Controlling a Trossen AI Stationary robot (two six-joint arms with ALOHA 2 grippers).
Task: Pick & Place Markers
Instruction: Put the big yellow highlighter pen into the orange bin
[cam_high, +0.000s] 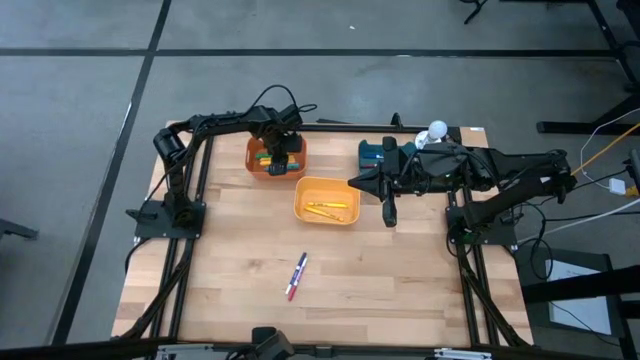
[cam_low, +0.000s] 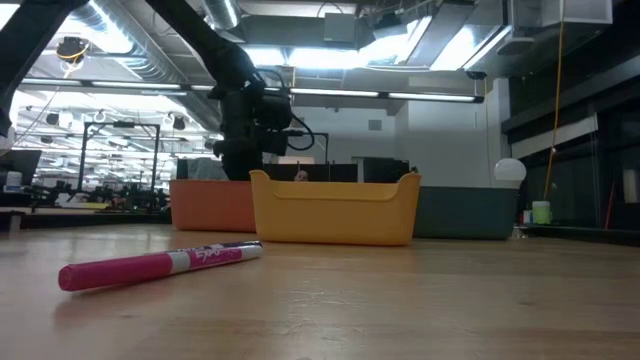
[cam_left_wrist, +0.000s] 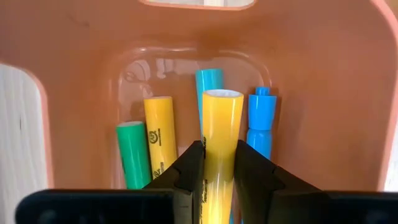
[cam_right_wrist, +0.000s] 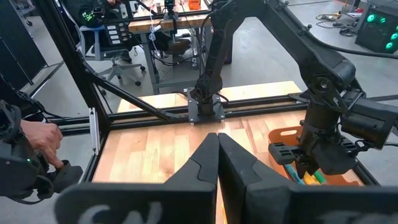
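Observation:
My left gripper (cam_left_wrist: 219, 168) reaches down into the orange bin (cam_high: 262, 150) and is shut on a yellow marker (cam_left_wrist: 222, 121). Under it, green (cam_left_wrist: 133, 152), yellow (cam_left_wrist: 160, 130), teal (cam_left_wrist: 208, 79) and blue (cam_left_wrist: 261, 121) markers lie on the floor of the orange bin (cam_left_wrist: 311, 68). The yellow bin (cam_high: 327, 186) holds yellow markers (cam_high: 328, 209). Two markers (cam_high: 297, 275), one of them pink (cam_low: 160, 265), lie on the table toward its near edge. My right gripper (cam_right_wrist: 217, 155) hangs shut and empty high above the table, by the teal bin (cam_high: 372, 152). My left gripper pinches the yellow marker's barrel (cam_left_wrist: 221, 152) between its two fingers, coming steeply from above and lying across it. The marker's end (cam_left_wrist: 222, 98) sticks out past the fingers, above the markers on the bin floor. Whether it touches them I cannot tell.
The three bins stand in a row along the far half of the table, with the teal bin (cam_low: 465, 213) at the right. Bare wood lies around the two loose markers. A person's hand (cam_right_wrist: 43, 140) shows beyond the table's near side.

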